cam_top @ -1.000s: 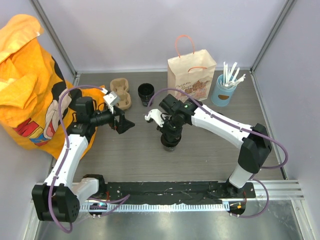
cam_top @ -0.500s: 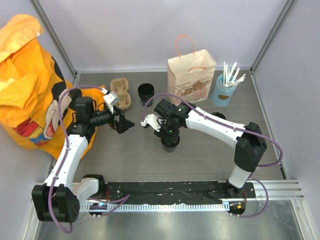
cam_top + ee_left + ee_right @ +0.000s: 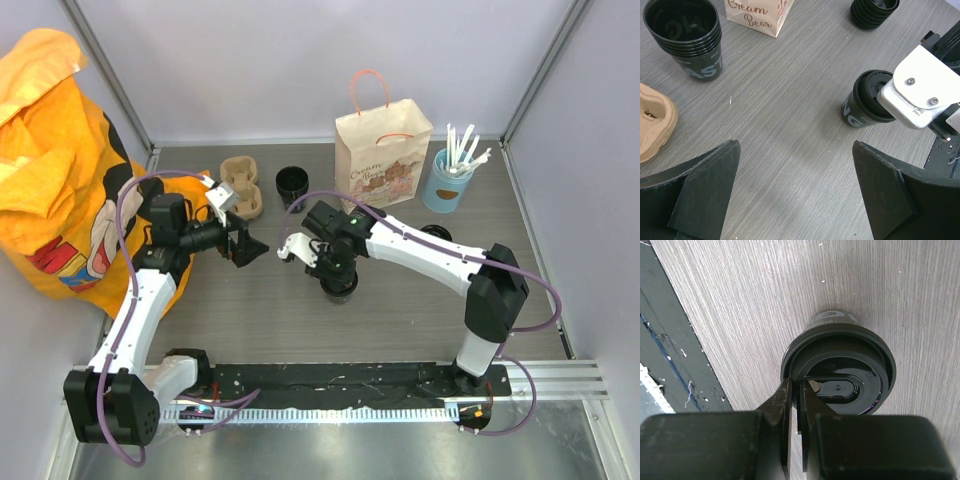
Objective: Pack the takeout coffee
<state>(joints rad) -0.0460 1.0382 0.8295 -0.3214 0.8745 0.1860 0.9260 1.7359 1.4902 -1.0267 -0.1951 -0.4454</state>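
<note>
Pinching the lid rim of the takeout coffee, the right gripper sits nearly closed above it

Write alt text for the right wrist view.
The right fingers pinch the rim of a lidded black cup, seen from straight above. Grey wood-grain table fills the background, with a dark strip along the left edge.

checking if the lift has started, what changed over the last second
The right gripper turned, its wrist swinging slightly left above the takeout coffee, jaws pinched on the lid rim throughout. Nothing was taken or released. The takeout coffee stayed standing where it was. The left gripper, jaws wide open, the paper bag and the straw cup did not move.
</note>
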